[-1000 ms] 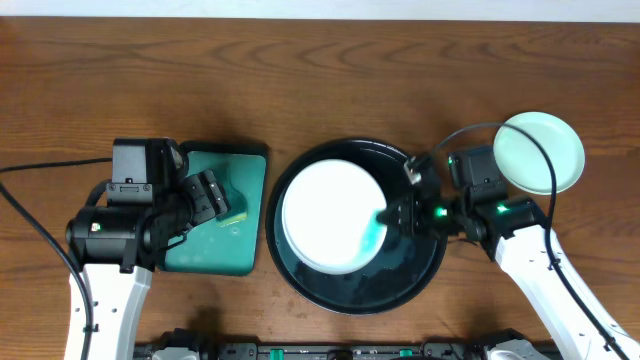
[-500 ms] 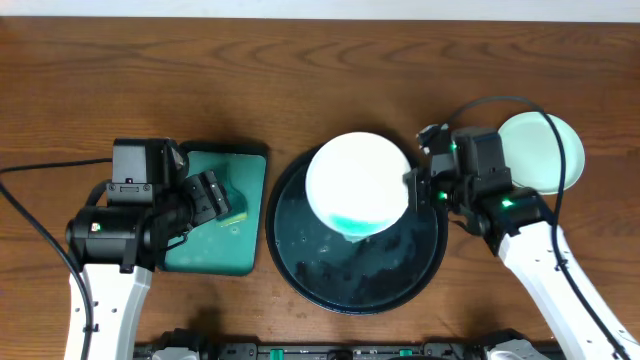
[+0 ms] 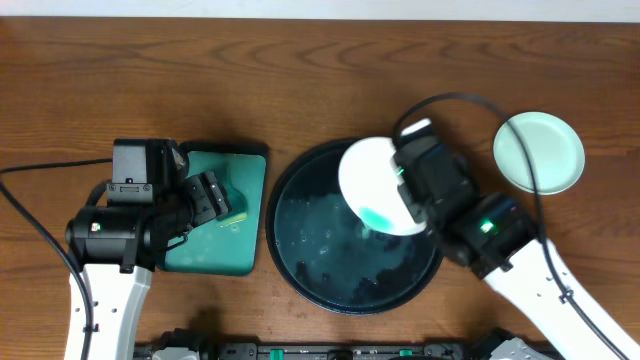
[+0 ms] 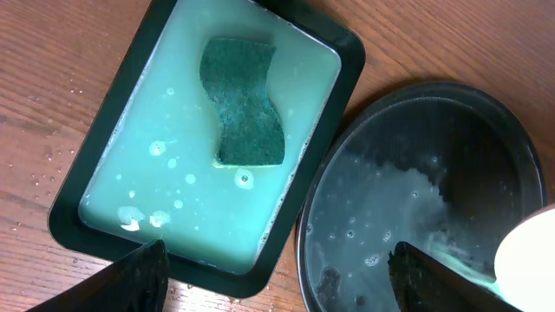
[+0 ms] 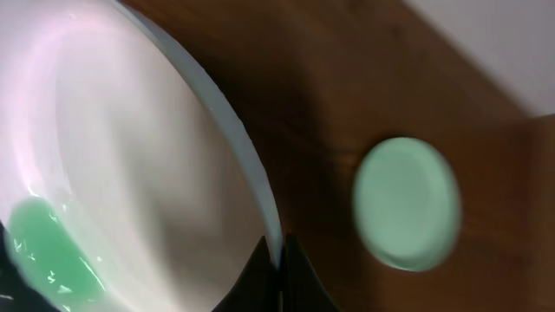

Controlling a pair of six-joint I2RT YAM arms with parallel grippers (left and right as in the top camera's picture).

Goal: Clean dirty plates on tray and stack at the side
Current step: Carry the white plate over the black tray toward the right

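My right gripper [image 3: 407, 188] is shut on the rim of the white plate [image 3: 375, 175] and holds it tilted steeply above the right half of the black tray [image 3: 315, 245]. A teal smear pools at the plate's low edge. The right wrist view shows the fingertips [image 5: 279, 269] pinching the white plate [image 5: 130, 147] at its rim. One mint green plate [image 3: 538, 152] lies on the table to the right, also seen as the mint plate [image 5: 406, 204]. My left gripper [image 3: 215, 200] hovers open and empty over the teal tray [image 3: 235, 165].
The teal tray [image 4: 147, 165] holds soapy liquid and a dark green sponge [image 4: 243, 104]. The black tray [image 4: 390, 217] is wet with suds. A corner of the white plate [image 4: 531, 251] shows at the left wrist view's lower right. Cables trail behind both arms.
The right gripper has lifted the white plate off the black tray and tilted it, swinging it back and to the right. The left arm has not moved.
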